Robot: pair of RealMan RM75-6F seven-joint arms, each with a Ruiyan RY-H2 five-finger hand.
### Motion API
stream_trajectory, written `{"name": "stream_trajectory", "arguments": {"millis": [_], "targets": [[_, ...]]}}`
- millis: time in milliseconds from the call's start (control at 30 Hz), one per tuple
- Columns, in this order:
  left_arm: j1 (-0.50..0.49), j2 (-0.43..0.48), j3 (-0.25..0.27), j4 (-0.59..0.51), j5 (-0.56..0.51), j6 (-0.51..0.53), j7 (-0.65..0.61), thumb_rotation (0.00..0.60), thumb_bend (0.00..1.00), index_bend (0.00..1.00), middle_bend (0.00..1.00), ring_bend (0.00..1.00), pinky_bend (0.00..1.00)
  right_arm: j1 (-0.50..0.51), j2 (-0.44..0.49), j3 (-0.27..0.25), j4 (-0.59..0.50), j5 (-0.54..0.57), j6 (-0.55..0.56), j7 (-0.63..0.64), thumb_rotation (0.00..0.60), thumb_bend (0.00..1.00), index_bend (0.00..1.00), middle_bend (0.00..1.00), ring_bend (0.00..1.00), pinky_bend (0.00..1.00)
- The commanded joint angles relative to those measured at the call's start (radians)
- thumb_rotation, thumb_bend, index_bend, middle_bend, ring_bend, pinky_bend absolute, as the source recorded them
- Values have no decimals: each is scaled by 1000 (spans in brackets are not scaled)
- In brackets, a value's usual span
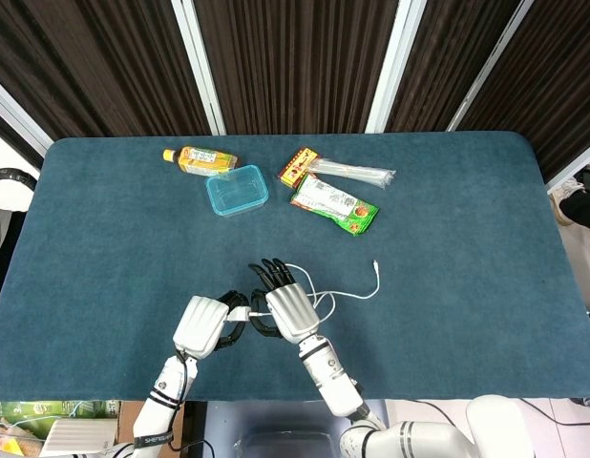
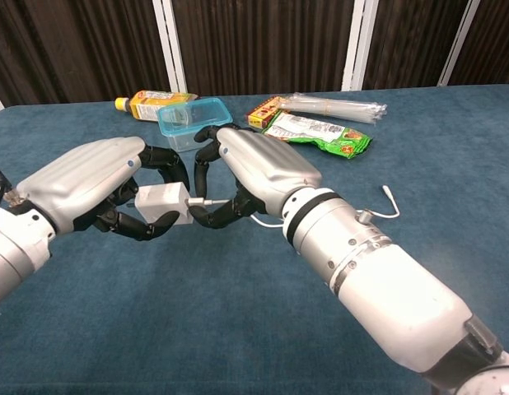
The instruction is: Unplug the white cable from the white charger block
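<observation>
My left hand (image 2: pixel 81 183) (image 1: pixel 203 324) grips the white charger block (image 2: pixel 162 202) (image 1: pixel 240 313) just above the table. The white cable's plug (image 2: pixel 202 200) sits in the block's right face. My right hand (image 2: pixel 259 169) (image 1: pixel 287 308) curls its dark fingers (image 2: pixel 213 216) around that plug and pinches it. Behind the right wrist, the white cable (image 1: pixel 357 292) (image 2: pixel 388 206) runs over the cloth and ends in a free connector (image 1: pixel 374 263).
At the back of the blue table (image 1: pixel 467 239) lie a yellow drink bottle (image 1: pixel 198 158), a clear blue tub (image 1: pixel 237 190), a green snack pack (image 1: pixel 335 204), a red packet (image 1: pixel 297 166) and a bag of straws (image 1: pixel 357 173).
</observation>
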Motion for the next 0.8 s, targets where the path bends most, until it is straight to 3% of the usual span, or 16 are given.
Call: {"name": "stream_trajectory", "arguments": {"millis": [33, 500, 800], "targets": [[0, 1, 0, -2, 2, 1, 0, 600, 574, 737, 781, 1000, 1000, -1, -4, 4, 0, 5, 4, -2, 600, 616, 835, 235, 5, 0], [-3, 14, -7, -10, 4, 1, 12, 600, 587, 739, 783, 1000, 1000, -1, 18, 7, -30, 30, -4, -29, 600, 707, 875, 236, 6, 0], [-9, 29, -27, 35, -28, -19, -3, 600, 589, 740, 783, 1000, 1000, -28, 128, -2, -106, 22, 8, -35, 600, 714, 879, 236, 6, 0]]}}
